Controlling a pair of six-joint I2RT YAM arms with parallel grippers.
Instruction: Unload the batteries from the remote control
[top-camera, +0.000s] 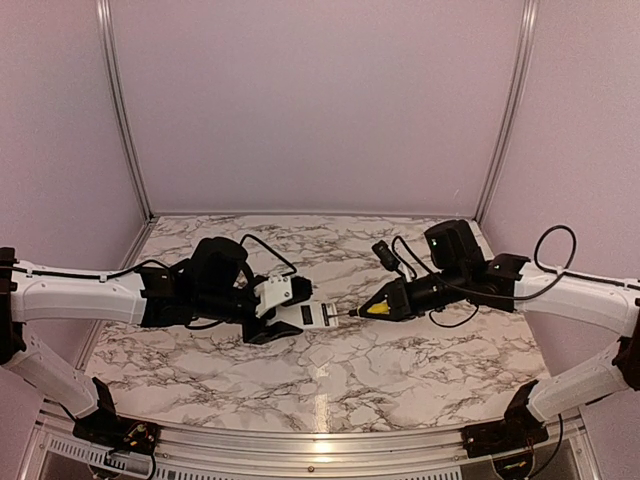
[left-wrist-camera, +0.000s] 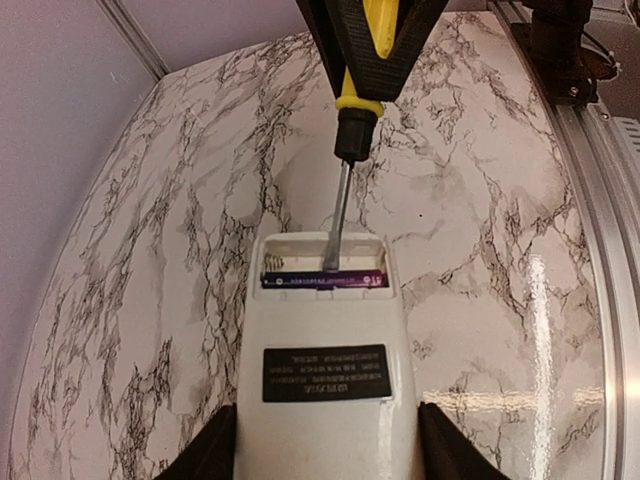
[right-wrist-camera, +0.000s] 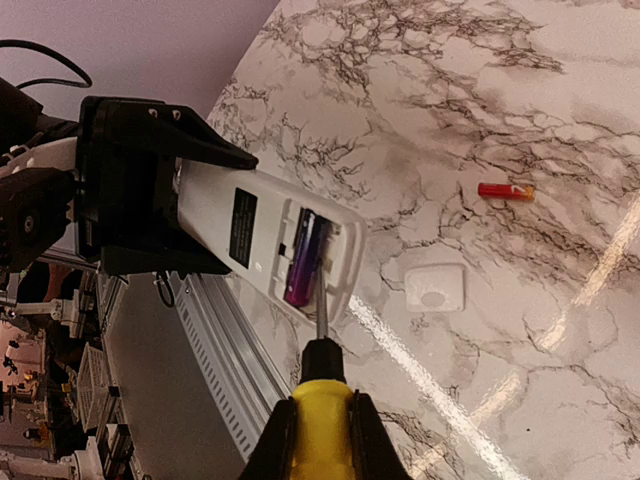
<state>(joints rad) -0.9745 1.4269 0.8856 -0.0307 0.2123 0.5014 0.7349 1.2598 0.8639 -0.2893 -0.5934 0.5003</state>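
My left gripper (left-wrist-camera: 325, 455) is shut on the white remote control (left-wrist-camera: 325, 400) and holds it back side up above the marble table, with its battery bay open. A dark blue-purple battery (left-wrist-camera: 325, 281) lies in the near slot; the far slot is empty. My right gripper (right-wrist-camera: 320, 440) is shut on a yellow-handled screwdriver (right-wrist-camera: 321, 410), whose metal tip (left-wrist-camera: 335, 235) reaches into the bay beside the battery (right-wrist-camera: 305, 262). A red battery (right-wrist-camera: 505, 191) lies loose on the table. In the top view the remote (top-camera: 316, 315) and the screwdriver (top-camera: 378, 308) meet at the table's middle.
A small squarish white cover piece (right-wrist-camera: 436, 287) lies on the marble between the remote and the red battery. An aluminium rail (right-wrist-camera: 215, 345) runs along the table's near edge. Lilac walls enclose the table on three sides.
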